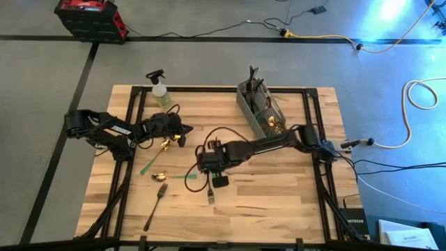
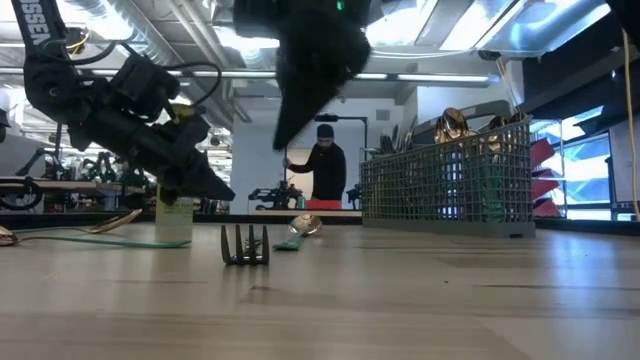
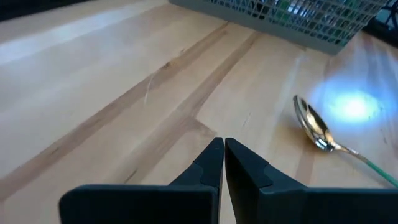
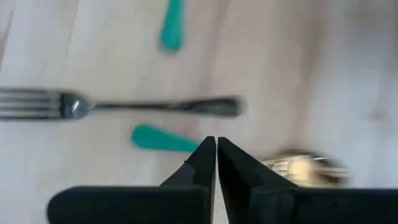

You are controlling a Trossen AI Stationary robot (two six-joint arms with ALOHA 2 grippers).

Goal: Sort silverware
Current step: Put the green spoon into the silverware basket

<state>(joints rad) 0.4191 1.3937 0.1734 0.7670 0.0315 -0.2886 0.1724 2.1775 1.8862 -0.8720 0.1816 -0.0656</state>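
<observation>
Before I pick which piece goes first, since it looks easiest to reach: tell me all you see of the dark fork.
The dark fork is slim, one-piece dark metal with a glossy sheen, four tines and a narrow handle widening at its end. It lies flat on the wooden table, touching nothing, with green handles close beside it. The shut right claw hovers above it.

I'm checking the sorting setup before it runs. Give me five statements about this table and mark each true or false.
1. Both grippers hold cutlery. False: the left gripper and right gripper are shut on nothing.
2. The grey mesh caddy already holds utensils. True.
3. A dark fork lies loose on the table. True.
4. The spray bottle stands inside the caddy. False: it stands on the table, apart from it.
5. The gold spoon lies in the caddy. False: it lies on the table.
</observation>
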